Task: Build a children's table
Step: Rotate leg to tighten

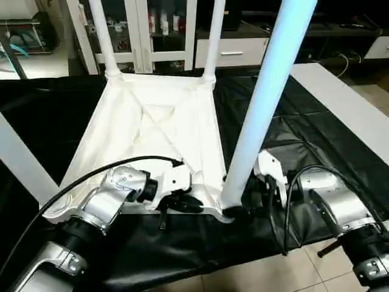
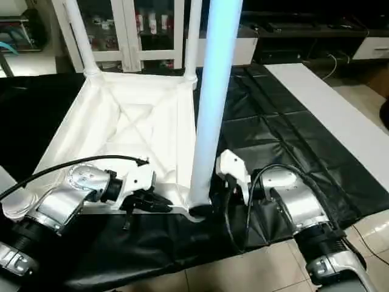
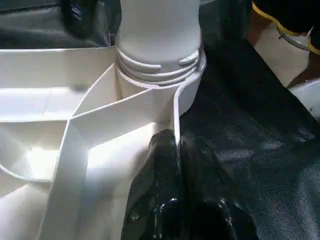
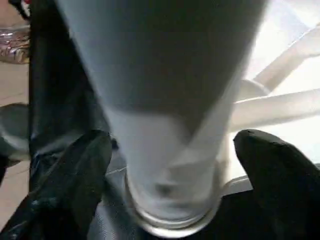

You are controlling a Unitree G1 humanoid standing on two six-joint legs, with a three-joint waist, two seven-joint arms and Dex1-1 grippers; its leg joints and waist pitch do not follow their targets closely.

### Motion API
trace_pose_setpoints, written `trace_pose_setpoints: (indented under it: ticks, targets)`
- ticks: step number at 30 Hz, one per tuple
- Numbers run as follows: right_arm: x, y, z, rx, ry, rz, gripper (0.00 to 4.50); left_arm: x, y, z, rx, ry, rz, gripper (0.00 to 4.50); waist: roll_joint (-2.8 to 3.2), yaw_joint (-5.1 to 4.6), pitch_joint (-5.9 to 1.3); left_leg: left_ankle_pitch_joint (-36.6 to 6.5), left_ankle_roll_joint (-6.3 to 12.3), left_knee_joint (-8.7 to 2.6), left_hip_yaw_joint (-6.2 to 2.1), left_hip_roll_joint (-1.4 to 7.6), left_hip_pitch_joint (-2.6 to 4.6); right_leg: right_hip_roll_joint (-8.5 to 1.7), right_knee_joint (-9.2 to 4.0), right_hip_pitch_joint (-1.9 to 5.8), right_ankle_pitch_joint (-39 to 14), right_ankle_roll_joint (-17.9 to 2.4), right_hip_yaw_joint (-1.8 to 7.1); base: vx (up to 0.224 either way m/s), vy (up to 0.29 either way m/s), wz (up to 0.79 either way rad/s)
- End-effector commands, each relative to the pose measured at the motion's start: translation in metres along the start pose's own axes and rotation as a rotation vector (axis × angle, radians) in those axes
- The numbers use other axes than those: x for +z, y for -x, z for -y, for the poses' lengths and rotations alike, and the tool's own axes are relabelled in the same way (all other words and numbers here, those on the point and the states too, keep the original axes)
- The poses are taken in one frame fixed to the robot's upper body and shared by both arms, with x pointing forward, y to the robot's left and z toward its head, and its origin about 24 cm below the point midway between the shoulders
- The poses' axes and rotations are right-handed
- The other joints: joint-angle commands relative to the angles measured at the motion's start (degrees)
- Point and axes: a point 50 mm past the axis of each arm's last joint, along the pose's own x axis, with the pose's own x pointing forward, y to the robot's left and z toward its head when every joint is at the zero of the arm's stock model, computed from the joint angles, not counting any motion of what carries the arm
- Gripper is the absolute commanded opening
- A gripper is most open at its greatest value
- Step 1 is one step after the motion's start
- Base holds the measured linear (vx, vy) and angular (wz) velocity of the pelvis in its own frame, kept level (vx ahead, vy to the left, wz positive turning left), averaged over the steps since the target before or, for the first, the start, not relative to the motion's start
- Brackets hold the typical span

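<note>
The children's table lies upside down on a black cloth, its white tabletop [image 1: 152,121] showing the X-ribbed underside. Legs stand in the far left socket [image 1: 102,36] and the far right socket [image 1: 214,36], and another leg [image 1: 21,161] rises at the near left. A fourth leg [image 1: 267,97] stands in the near right socket [image 3: 160,70], threads showing at its base. My left gripper [image 1: 182,204] is shut on the tabletop's near rim [image 3: 176,115] just beside that socket. My right gripper [image 4: 172,150] is open, one finger [image 4: 85,165] on each side of that leg's base, with gaps.
The black cloth [image 1: 292,134] covers the work surface and hangs over its near edge above a tiled floor [image 1: 261,274]. A white board [image 1: 346,103] runs along the right side. Glass-door cabinets [image 1: 158,30] stand behind. Black cables loop over both wrists.
</note>
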Motion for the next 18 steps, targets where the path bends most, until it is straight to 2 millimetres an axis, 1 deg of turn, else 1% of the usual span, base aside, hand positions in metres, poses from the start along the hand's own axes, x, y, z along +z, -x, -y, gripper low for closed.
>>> trace_pose_setpoints:
  ticks: [1, 3, 4, 5, 7, 9, 10, 11, 12, 13, 14, 15, 17, 18]
  targets:
    - [0.0054, 0.0012, 0.0028, 0.029, 0.03, -0.021, 4.0, -0.0083, -0.0106, 0.0092, -0.067, 0.016, -0.055, 0.0, -0.17, -0.34, -2.88, -14.46, 2.52, -4.54, -0.66, 2.27, 0.74, -2.21, -3.08, 2.4, -15.11, -13.62, 1.59, 0.0, 0.0, 0.0]
    - [0.0052, 0.0008, 0.0027, 0.038, 0.029, -0.025, 3.82, -0.0084, -0.0105, 0.0092, -0.066, 0.017, -0.055, 0.0, -0.13, -0.42, -2.88, -15.19, 2.15, -4.59, -0.76, 2.3, 0.75, -2.25, -3.19, 2.38, -16.67, -13.19, 1.59, 0.0, 0.0, 0.0]
    - [0.0051, 0.0004, 0.0028, 0.042, 0.029, -0.025, 3.71, -0.0085, -0.0105, 0.0093, -0.065, 0.018, -0.056, 0.0, -0.05, -0.41, -2.91, -15.25, 2.0, -4.57, -0.77, 2.33, 0.85, -2.23, -3.2, 2.32, -16.64, -13.11, 1.62, 0.0, 0.0, 0.0]
    - [0.0051, 0.0004, 0.0028, 0.042, 0.029, -0.025, 3.71, -0.0085, -0.0105, 0.0093, -0.065, 0.018, -0.056, 0.0, -0.06, -0.42, -2.95, -15.07, 1.99, -4.56, -0.77, 2.32, 0.86, -2.21, -3.15, 2.33, -16.31, -13.14, 1.61, 0.0, 0.0, 0.0]
    - [0.005, -0.0012, 0.0037, 0.048, 0.029, -0.021, 3.44, -0.0092, -0.0106, 0.0096, -0.067, 0.019, -0.059, 0.0, 0.11, -0.35, -3.04, -13.99, 2.1, -4.5, -0.73, 2.32, 0.94, -2.14, -2.93, 2.35, -14.25, -13.69, 1.6, 0.0, 0.0, 0.0]
    - [0.0049, -0.0016, 0.0039, 0.049, 0.029, -0.02, 3.38, -0.0094, -0.0105, 0.0097, -0.068, 0.02, -0.06, 0.0, 0.01, -0.36, -3.09, -13.33, 2.36, -4.41, -0.65, 2.27, 0.88, -2.09, -2.82, 2.42, -12.92, -14.19, 1.57, 0.0, 0.0, 0.0]
    - [0.0047, -0.0022, 0.004, 0.053, 0.029, -0.017, 3.26, -0.0095, -0.0103, 0.0098, -0.069, 0.02, -0.062, 0.0, 0.05, -0.34, -3.09, -13.14, 2.45, -4.4, -0.64, 2.25, 0.86, -2.07, -2.79, 2.45, -12.59, -14.39, 1.54, 0.0, 0.0, 0.0]
    - [0.0047, -0.0023, 0.0041, 0.054, 0.029, -0.017, 3.05, -0.0095, -0.0102, 0.0098, -0.07, 0.02, -0.062, 0.0, 0.05, -0.33, -3.07, -13.24, 2.46, -4.41, -0.64, 2.26, 0.86, -2.07, -2.78, 2.48, -12.69, -14.43, 1.53, 0.0, 0.0, 0.0]
    - [0.0046, -0.0024, 0.0041, 0.056, 0.028, -0.016, 3.05, -0.0095, -0.01, 0.0098, -0.07, 0.02, -0.064, 0.0, 0.0, -0.33, -3.08, -13.4, 2.47, -4.39, -0.64, 2.24, 0.84, -2.1, -2.8, 2.53, -12.93, -14.38, 1.54, 0.0, 0.0, 0.0]
    - [0.004, -0.0027, 0.0038, 0.061, 0.027, -0.017, 2.92, -0.0097, -0.0098, 0.01, -0.072, 0.021, -0.066, 0.0, 0.11, -0.3, -3.06, -13.68, 2.39, -4.41, -0.66, 2.28, 0.91, -2.15, -2.84, 2.49, -13.41, -14.29, 1.56, 0.0, 0.0, 0.0]
    - [0.0039, -0.0028, 0.0037, 0.062, 0.026, -0.017, 2.92, -0.0097, -0.0098, 0.01, -0.073, 0.021, -0.067, 0.0, 0.14, -0.3, -3.05, -13.8, 2.33, -4.41, -0.65, 2.29, 0.94, -2.15, -2.88, 2.45, -13.56, -14.25, 1.56, 0.0, 0.0, 0.0]
    - [0.0033, -0.0028, 0.0033, 0.066, 0.025, -0.02, 2.82, -0.0098, -0.0097, 0.0102, -0.074, 0.022, -0.068, 0.0, 0.08, -0.33, -3.09, -13.77, 2.28, -4.41, -0.66, 2.27, 0.93, -2.1, -2.86, 2.51, -13.49, -14.24, 1.55, 0.0, 0.0, 0.0]
    - [0.0021, -0.003, 0.0026, 0.074, 0.023, -0.025, 2.58, -0.0099, -0.0098, 0.0106, -0.076, 0.022, -0.07, 0.0, 0.1, -0.29, -3.17, -12.96, 2.48, -4.34, -0.65, 2.28, 0.97, -2.08, -2.7, 2.53, -12.22, -14.57, 1.54, 0.0, 0.0, 0.0]
    - [0.0018, -0.0032, 0.0027, 0.074, 0.022, -0.025, 2.58, -0.0101, -0.0097, 0.0106, -0.077, 0.023, -0.071, 0.0, 0.09, -0.3, -3.18, -12.73, 2.57, -4.31, -0.63, 2.26, 0.94, -2.07, -2.66, 2.56, -11.88, -14.69, 1.54, 0.0, 0.0, 0.0]
